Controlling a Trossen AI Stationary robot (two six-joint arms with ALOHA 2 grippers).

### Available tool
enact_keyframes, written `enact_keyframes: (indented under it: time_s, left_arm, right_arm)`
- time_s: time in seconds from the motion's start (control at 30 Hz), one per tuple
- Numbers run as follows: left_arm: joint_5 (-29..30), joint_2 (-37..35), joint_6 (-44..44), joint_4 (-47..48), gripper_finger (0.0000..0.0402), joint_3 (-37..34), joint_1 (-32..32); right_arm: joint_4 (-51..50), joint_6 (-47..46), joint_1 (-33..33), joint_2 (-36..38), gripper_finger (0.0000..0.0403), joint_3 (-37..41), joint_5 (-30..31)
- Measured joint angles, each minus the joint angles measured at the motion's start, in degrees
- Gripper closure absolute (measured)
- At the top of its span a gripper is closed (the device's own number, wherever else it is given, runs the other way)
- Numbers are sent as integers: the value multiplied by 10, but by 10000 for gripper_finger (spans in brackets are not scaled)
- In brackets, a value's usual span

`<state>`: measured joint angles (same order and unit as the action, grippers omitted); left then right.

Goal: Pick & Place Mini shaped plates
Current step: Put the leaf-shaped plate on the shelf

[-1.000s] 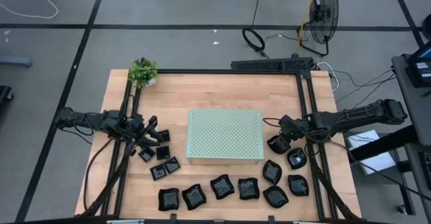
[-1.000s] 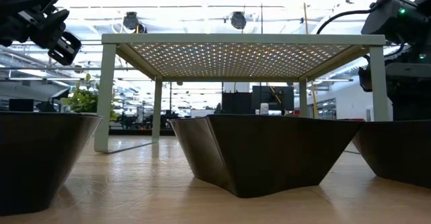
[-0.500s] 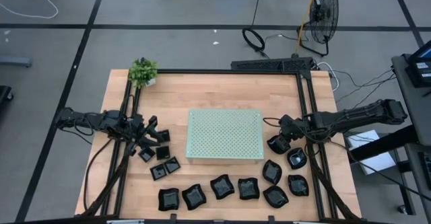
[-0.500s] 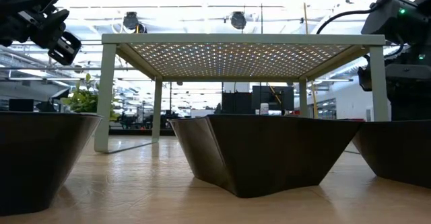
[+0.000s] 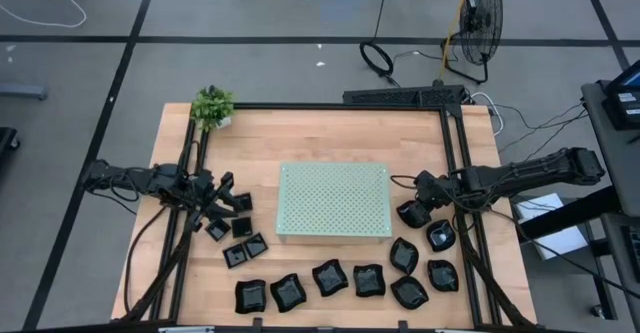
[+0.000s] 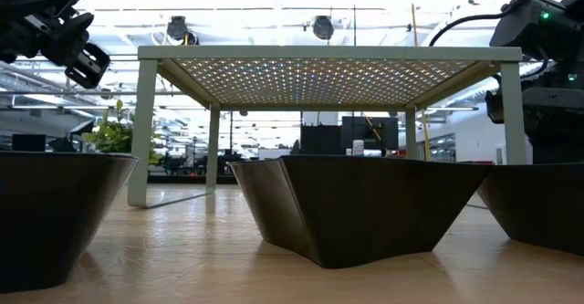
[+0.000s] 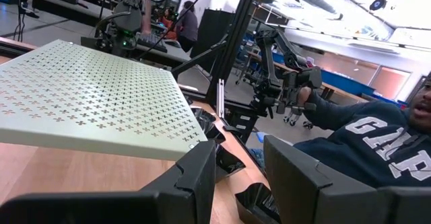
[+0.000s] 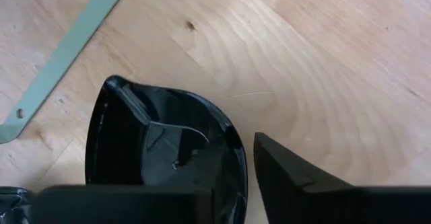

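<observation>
Overhead, a wooden surface (image 5: 320, 133) carries a pale green perforated board (image 5: 333, 200) at its middle, with small glossy black plates (image 5: 330, 278) curving along the near edge and up both sides. On the right, the right gripper (image 5: 420, 210) sits low over one rounded leaf-like plate (image 8: 168, 143) just beside the board's right edge; its wrist view shows one dark finger (image 8: 296, 177) outside the plate's rim and the other inside the bowl, so the fingers straddle the rim, though whether they already pinch it cannot be told. On the left, the left gripper (image 5: 222, 198) waits well above the tiny square plates (image 5: 240, 225), fingers (image 7: 202, 177) narrowly parted and empty. The step in hand looks like the grasp; next, the grip probably needs to firm before lifting, likely toward the board.
</observation>
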<state>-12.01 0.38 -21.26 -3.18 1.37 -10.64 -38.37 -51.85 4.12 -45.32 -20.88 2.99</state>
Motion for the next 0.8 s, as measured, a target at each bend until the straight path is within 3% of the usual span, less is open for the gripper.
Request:
enact_keyframes:
  time_s: [0.3,0.8]
  left_arm:
    - [0,0,0,0,272,0,0]
    - [0,0,0,0,272,0,0]
  right_arm:
    - [15,5,0,2,399,0,49]
    - [149,81,0,28,402,0,198]
